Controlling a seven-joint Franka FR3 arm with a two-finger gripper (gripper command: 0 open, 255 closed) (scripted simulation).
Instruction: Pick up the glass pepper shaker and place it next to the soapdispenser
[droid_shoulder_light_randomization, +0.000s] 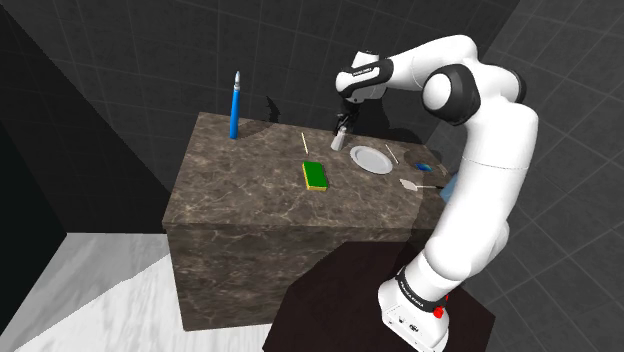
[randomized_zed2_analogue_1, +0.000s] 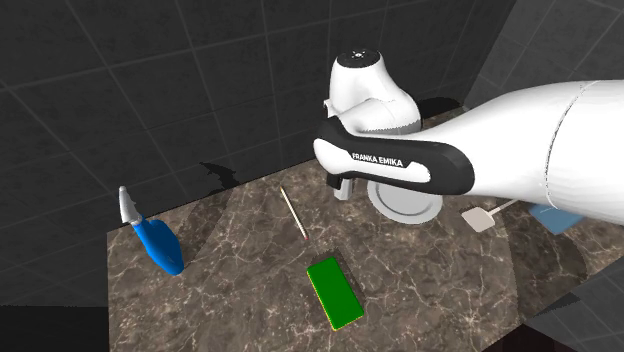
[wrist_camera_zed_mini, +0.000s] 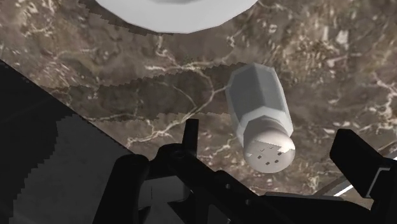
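Observation:
The pepper shaker (wrist_camera_zed_mini: 261, 121) is a pale grey faceted jar with a rounded, holed cap. It stands on the brown marble counter (droid_shoulder_light_randomization: 250, 200) near the back edge, beside the white plate (droid_shoulder_light_randomization: 372, 159). My gripper (wrist_camera_zed_mini: 273, 143) hovers right above it, open, and its fingers (wrist_camera_zed_mini: 189, 137) stand wide on either side of the cap without touching it. From the shoulder view the shaker (droid_shoulder_light_randomization: 340, 138) sits just below the hand. The soap dispenser (droid_shoulder_light_randomization: 235, 110) is a blue bottle with a grey pump at the counter's far left corner, also seen from the second exterior view (randomized_zed2_analogue_1: 155, 242).
A green sponge (droid_shoulder_light_randomization: 316, 175) lies mid-counter, with a thin stick (droid_shoulder_light_randomization: 304, 143) behind it. A white spatula (droid_shoulder_light_randomization: 410, 184) and a small blue item (droid_shoulder_light_randomization: 424, 166) lie right of the plate. Dark walls stand behind the counter. A black area (wrist_camera_zed_mini: 38, 127) shows past the counter edge.

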